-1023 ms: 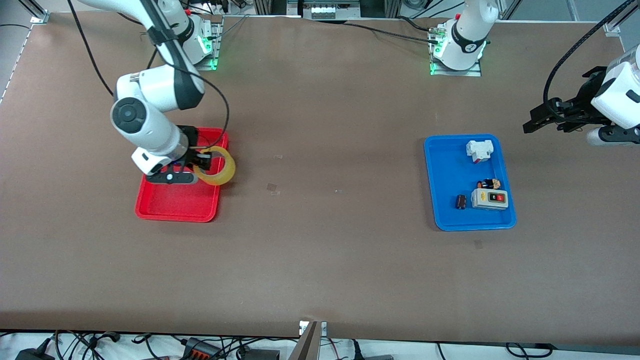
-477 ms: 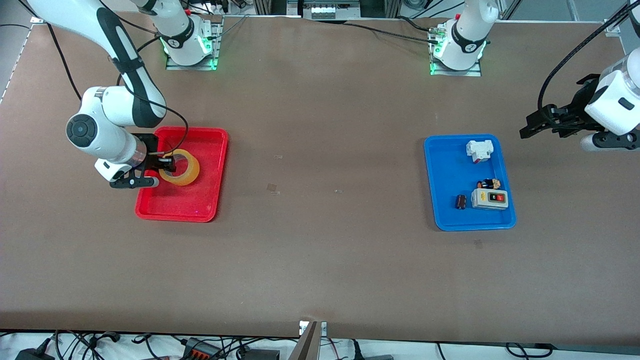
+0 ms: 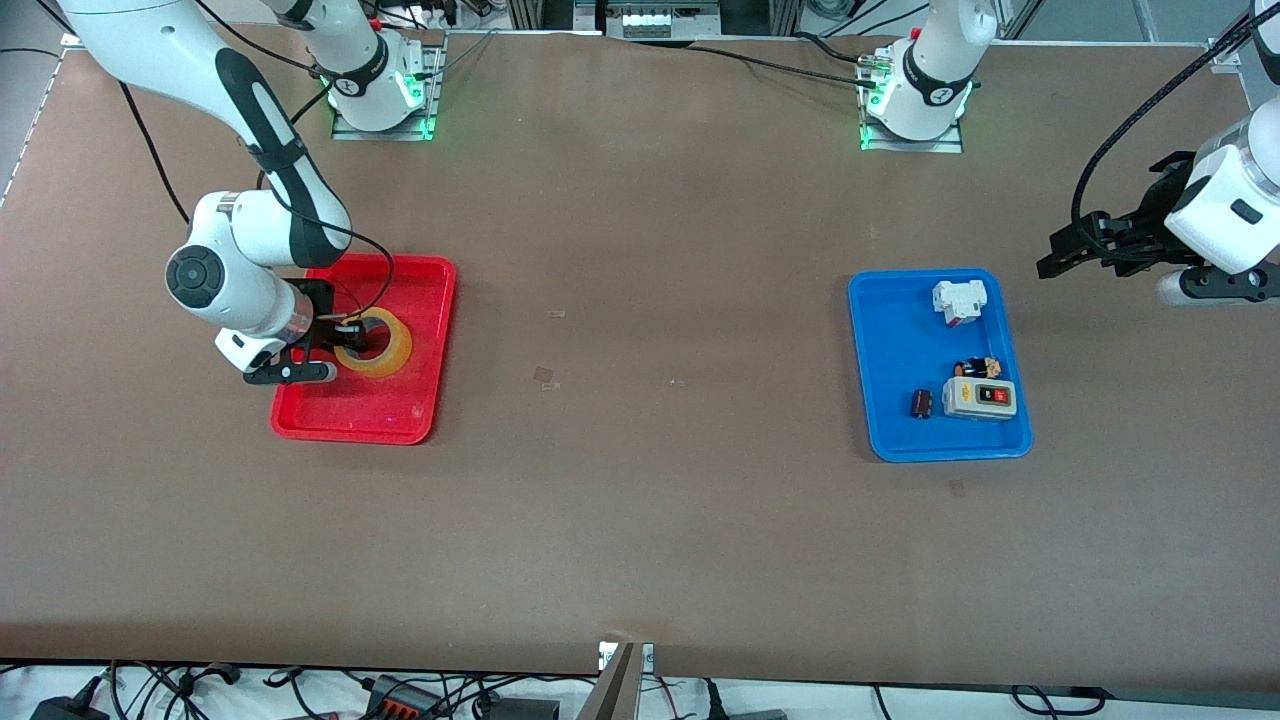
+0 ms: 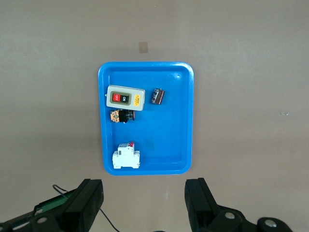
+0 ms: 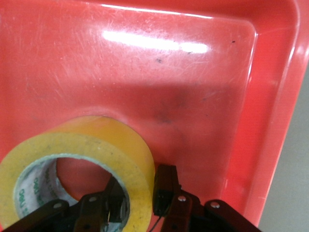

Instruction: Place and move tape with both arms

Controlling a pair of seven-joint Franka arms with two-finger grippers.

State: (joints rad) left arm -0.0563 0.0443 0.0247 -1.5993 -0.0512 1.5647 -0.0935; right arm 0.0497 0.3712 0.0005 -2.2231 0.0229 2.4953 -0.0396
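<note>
Where the red tray [image 3: 420,400] sits: yellow tape [image 3: 385,352] ring, wide hole | right gripper [image 5: 137,195] — fingers pinching its wall | left gripper [image 4: 145,205] — spread wide, holding nothing, over bare table near the blue tray [image 3: 890,340]

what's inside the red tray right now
Only the tape, over the red tray floor, with the right gripper shut on its wall, one finger in the hole, one outside. The arm and roll cover part of the floor. The left gripper waits open, away from both trays.

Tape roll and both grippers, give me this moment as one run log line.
right gripper: shut on tape wall, in red tray | left gripper: open, waiting above table beside blue tray
</note>
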